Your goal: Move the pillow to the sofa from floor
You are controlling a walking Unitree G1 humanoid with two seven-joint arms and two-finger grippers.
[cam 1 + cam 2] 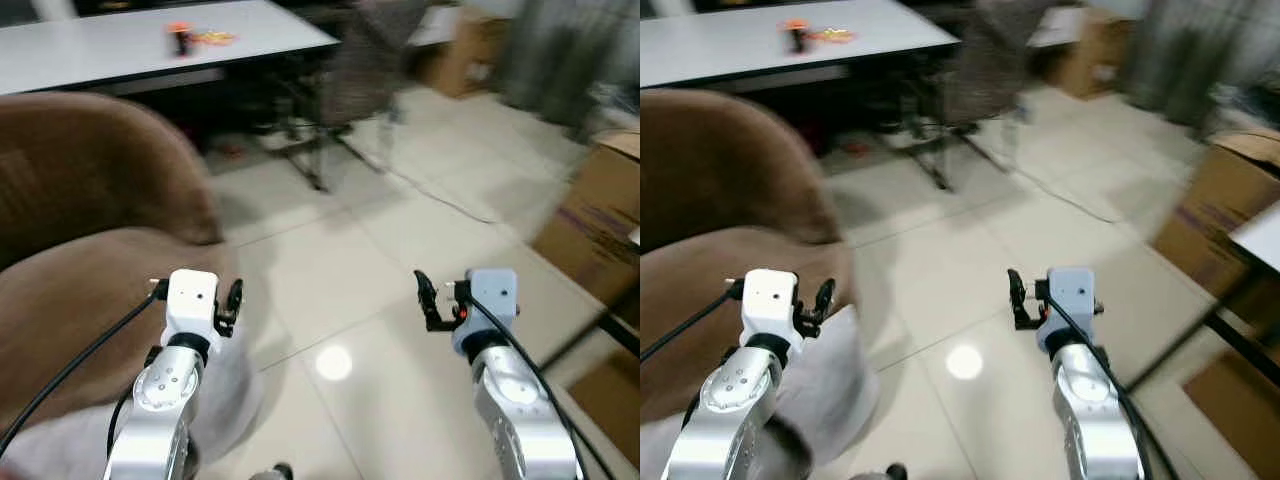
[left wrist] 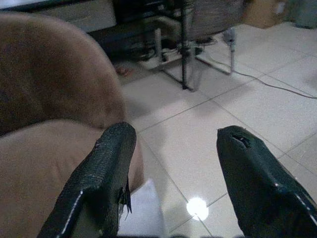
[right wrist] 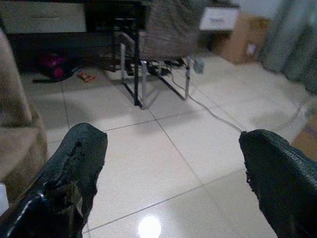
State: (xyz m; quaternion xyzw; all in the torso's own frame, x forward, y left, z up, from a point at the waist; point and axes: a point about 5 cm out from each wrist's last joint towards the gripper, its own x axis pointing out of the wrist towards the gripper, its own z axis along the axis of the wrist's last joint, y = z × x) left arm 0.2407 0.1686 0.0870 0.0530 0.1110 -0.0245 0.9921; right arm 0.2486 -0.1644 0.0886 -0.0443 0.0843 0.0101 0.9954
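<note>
The soft white pillow (image 1: 830, 385) still rests on the floor by the brown fabric sofa (image 1: 70, 300), not yet delivered. Both claws, left claw (image 2: 173, 163) and right claw (image 3: 173, 173), hover spread and empty, apparently before grasping.

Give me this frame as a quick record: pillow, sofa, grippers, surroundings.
pillow: white, low beside the sofa's front edge, under the left arm
sofa: brown, on robot's left
left gripper: fingers open, empty, raised by the sofa edge
right gripper: fingers open, empty, over tiled floor
table: white, beyond the sofa
boxes: cardboard, on robot's right
</note>
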